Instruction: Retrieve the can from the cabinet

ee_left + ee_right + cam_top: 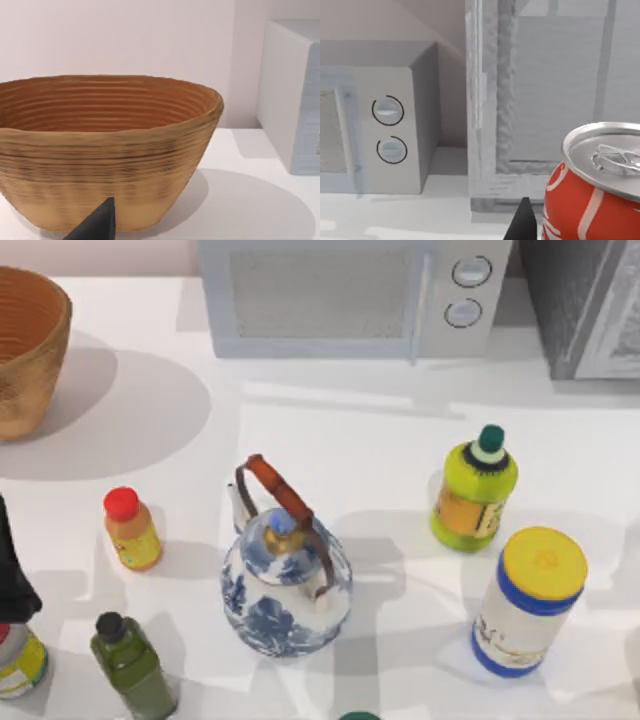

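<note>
Just outside cabinet (555, 90): red can (592, 190) upright beside right end effector (522, 222).
Grip state on can: cannot tell; microwave (375, 135) alongside.

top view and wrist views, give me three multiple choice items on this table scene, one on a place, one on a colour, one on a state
1. Where does the wicker basket sit in the top view?
A. far left of the table
B. far right
C. centre

2. What colour is the cap of the small orange bottle?
A. green
B. red
C. yellow

3. In the right wrist view, how does the red can stand before the cabinet?
A. lying on its side
B. crushed flat
C. upright, pull tab on top

Answers:
1 A, it lies at the top view's left edge beside the microwave.
2 B, the cap is red.
3 C, its silver top faces up.
</note>
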You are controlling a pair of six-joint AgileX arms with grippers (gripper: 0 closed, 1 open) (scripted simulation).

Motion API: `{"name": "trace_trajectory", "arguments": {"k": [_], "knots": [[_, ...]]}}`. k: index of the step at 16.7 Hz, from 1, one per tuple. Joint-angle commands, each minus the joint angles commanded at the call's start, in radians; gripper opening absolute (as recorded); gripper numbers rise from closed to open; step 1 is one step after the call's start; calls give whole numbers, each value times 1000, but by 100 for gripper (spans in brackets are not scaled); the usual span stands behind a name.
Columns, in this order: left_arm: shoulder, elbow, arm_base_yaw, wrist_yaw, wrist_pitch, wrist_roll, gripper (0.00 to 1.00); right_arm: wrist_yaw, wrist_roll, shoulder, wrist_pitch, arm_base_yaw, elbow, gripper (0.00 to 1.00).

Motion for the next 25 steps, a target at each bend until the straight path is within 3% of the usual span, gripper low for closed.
{"name": "trace_trajectory", "arguments": {"k": [5,18,22,25], "knots": [[0,0,0,0,0,0,100,-234,17,357,258,-114,158,0],[0,0,0,0,0,0,100,-1067,76,1769,1131,-514,679,0],[0,0,0,0,0,0,100,-1253,88,2094,1334,-606,802,0],[0,0,0,0,0,0,100,-1337,92,2236,1430,-648,861,0]]}}
